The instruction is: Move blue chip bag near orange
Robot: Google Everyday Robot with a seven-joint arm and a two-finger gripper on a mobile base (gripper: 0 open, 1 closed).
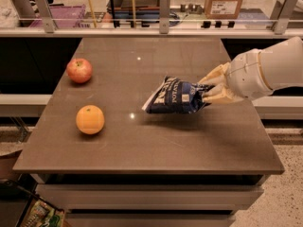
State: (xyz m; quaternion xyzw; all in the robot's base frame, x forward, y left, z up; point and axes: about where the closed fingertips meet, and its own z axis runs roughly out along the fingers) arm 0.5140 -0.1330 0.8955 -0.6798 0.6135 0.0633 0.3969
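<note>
Reaching in from the right, the hand (pixel 209 90) is seen clamped on the right end of the bag (pixel 174 96), which appears to be held just above the desk (pixel 189 145), well apart from the orange (pixel 90 119) at its left.

The bag (pixel 176 96) is glossy dark navy with white lettering and a pale left edge. At its right edge is the gripper (pixel 208 90), its several cream fingers (pixel 215 74) pinching the bag. The arm (pixel 270 72) right of the bag is white. Left of the bag, the orange (pixel 90 119) is plain bright orange with a dark stem spot. The apple (pixel 79 70), left and behind, is red with yellow. The worktop (pixel 189 141) under the bag is brown-grey.
</note>
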